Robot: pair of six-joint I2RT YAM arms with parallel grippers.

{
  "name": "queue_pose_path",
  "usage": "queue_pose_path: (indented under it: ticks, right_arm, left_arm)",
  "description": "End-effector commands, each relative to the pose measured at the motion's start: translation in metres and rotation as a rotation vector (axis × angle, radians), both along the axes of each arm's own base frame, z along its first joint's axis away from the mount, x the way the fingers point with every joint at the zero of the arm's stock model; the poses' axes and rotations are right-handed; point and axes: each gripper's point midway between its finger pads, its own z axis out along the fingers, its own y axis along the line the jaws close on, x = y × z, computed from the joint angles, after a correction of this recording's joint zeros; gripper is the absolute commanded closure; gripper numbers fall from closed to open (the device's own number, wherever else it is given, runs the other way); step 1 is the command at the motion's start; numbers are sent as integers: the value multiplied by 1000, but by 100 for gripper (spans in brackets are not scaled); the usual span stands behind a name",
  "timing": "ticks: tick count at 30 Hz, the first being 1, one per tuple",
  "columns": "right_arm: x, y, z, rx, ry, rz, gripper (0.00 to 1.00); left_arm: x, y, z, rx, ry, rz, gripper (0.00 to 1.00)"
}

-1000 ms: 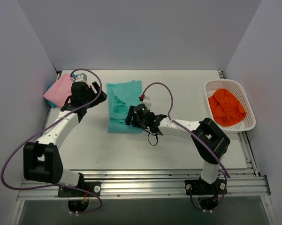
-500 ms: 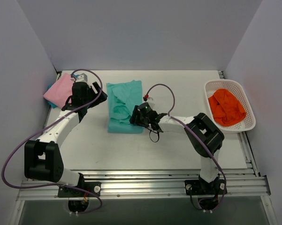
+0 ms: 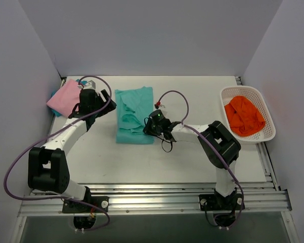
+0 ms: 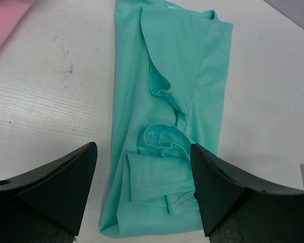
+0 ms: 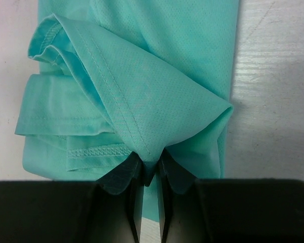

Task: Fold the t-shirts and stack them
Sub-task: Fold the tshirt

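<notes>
The mint-teal t-shirt [image 3: 134, 114] lies partly folded mid-table, seen close in the left wrist view [image 4: 187, 66] and the right wrist view [image 5: 157, 101]. My right gripper [image 3: 148, 126] is at its right edge, shut on a raised fold of the teal cloth [image 5: 149, 169]. My left gripper [image 3: 105, 97] hovers open between the two shirts, its fingers framing the teal shirt's near end [image 4: 143, 152] with nothing held. A folded pink t-shirt [image 3: 64, 96] rests at the far left, with only a corner [image 4: 5, 20] showing in the left wrist view.
A white lattice basket [image 3: 253, 138] at the right edge holds a crumpled orange garment [image 3: 244, 115]. Walls close in the table on the left, back and right. Bare table [image 3: 157, 162] lies in front of the teal shirt.
My right gripper moved down and a little right at the teal shirt's edge and closed on a fold of it. The left gripper sank slightly and stays open.
</notes>
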Motion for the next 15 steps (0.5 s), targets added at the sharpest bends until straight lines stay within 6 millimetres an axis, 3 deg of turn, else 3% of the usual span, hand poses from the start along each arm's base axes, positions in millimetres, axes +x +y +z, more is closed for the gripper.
queue_pose_path:
  ticks: [1,5,8,9,10,11,13,14,15]
  right_arm:
    - [10,6,23,29,-36,7,90]
    - [30,13,47,42,-74,0,90]
    - [46,15,42,32,-60,-3,90]
    - [54,20,51,47,-73,-1,90]
    - [60,22,52,53,-74,4,90]
    - [67,20,38,38,-51,-5,89]
    - [84,26,45,67,-65,-5,86]
    - [91,26,30,63,-43,-12,83]
    - [107,25,37,86,-57,-28,82]
  left_arm:
    - [10,-3,10,-7,-54,-18,17]
    - [12,-5,7,-14,-48,-24,17]
    - [15,-6,5,-16,-47,-28,18]
    - [15,-6,2,-14,-41,-29,18]
    - [16,-6,2,-14,-41,-30,18]
    - [16,-6,1,-14,-38,-30,18]
    - [16,-7,-1,-14,-30,-33,18]
    - [16,-7,1,-16,-31,-35,18]
    - [17,-8,2,-15,-33,-38,18]
